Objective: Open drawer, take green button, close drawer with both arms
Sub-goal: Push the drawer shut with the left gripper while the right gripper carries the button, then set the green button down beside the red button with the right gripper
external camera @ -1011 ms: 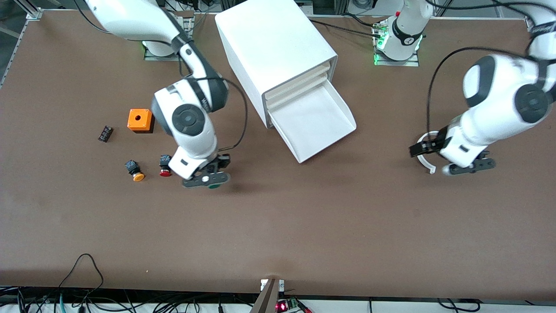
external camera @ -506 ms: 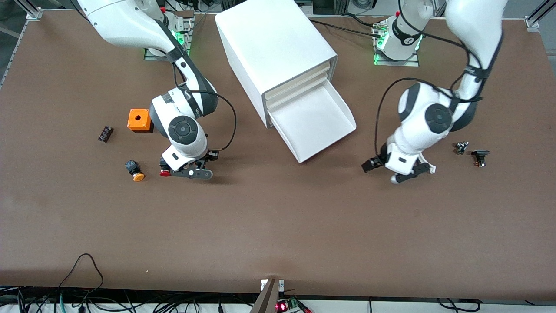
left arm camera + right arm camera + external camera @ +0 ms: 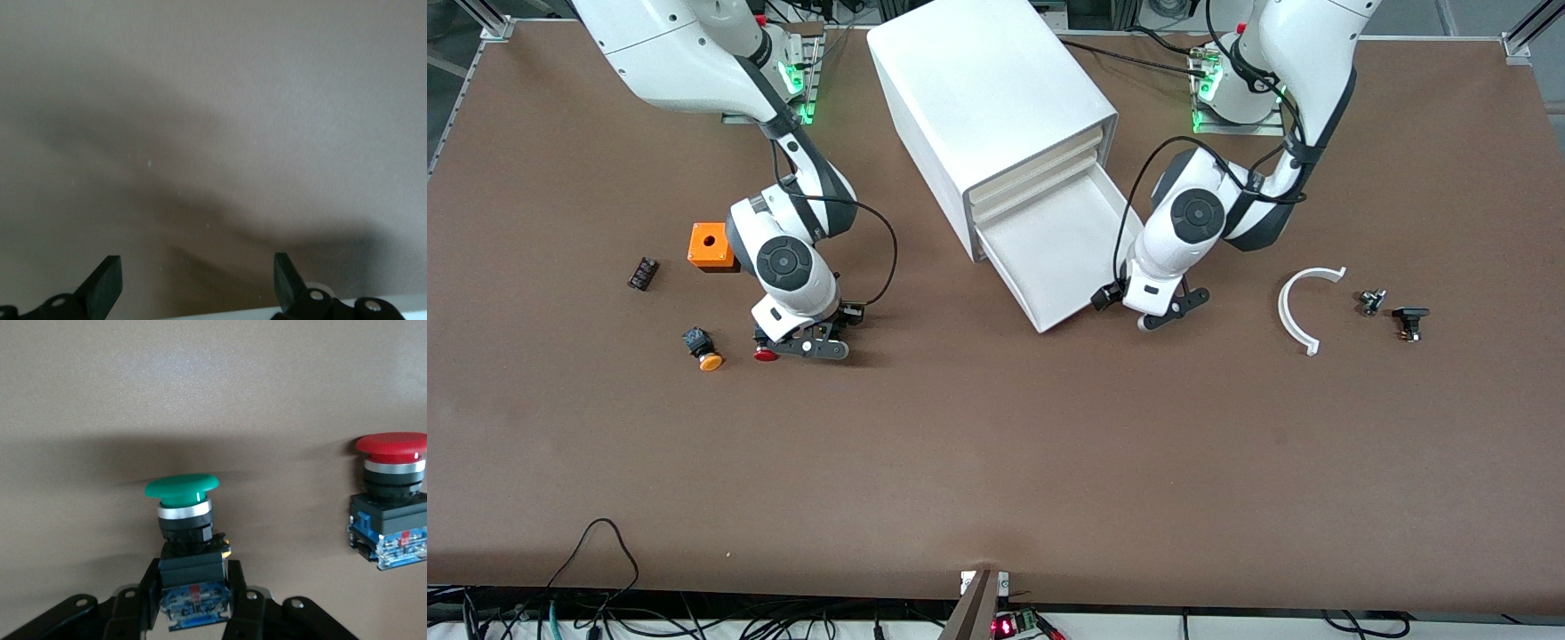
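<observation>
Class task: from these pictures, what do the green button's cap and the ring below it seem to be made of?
Green button, held in the right gripper: the cap looks like smooth, glossy moulded plastic, given its small highlight. The ring beneath looks metallic, silvery and shiny, though it may be plated plastic.

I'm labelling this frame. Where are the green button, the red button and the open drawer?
green button point(image 3: 182, 488): right wrist view, on its round cap.
red button point(image 3: 391, 445): right wrist view, on its cap.
drawer point(image 3: 1060, 253): front view, on its bare white floor.
</observation>
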`<state>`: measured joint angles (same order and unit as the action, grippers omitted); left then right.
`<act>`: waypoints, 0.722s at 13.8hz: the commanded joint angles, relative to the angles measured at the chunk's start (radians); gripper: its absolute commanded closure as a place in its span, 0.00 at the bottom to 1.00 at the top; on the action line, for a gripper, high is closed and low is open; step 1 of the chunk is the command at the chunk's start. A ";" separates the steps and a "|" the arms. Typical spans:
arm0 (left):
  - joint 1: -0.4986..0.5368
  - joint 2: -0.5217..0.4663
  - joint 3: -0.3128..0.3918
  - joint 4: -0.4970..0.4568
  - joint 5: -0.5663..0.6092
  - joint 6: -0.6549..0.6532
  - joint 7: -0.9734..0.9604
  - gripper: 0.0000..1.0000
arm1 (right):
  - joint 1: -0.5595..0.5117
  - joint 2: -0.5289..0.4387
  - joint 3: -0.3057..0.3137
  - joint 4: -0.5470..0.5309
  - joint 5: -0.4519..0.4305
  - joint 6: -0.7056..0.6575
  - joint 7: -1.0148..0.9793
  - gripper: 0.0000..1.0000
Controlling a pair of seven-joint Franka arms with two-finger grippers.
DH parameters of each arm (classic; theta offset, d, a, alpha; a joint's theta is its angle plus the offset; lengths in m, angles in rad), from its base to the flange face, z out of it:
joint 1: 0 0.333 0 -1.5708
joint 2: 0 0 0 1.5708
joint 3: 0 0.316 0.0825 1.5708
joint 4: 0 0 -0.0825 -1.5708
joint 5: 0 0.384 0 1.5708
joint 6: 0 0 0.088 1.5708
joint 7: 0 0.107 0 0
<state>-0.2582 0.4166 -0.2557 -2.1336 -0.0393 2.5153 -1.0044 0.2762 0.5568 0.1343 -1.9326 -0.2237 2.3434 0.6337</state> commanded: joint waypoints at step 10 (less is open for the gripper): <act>-0.004 -0.094 -0.267 -0.131 -0.019 -0.076 -0.260 0.00 | -0.023 -0.101 0.019 0.315 0.017 -0.393 -0.005 0.00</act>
<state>-0.2647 0.3723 -0.4941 -2.2412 -0.0393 2.4664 -1.2532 0.2677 0.4742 0.1363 -1.7043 -0.2234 2.0591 0.6340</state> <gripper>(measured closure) 0.000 0.000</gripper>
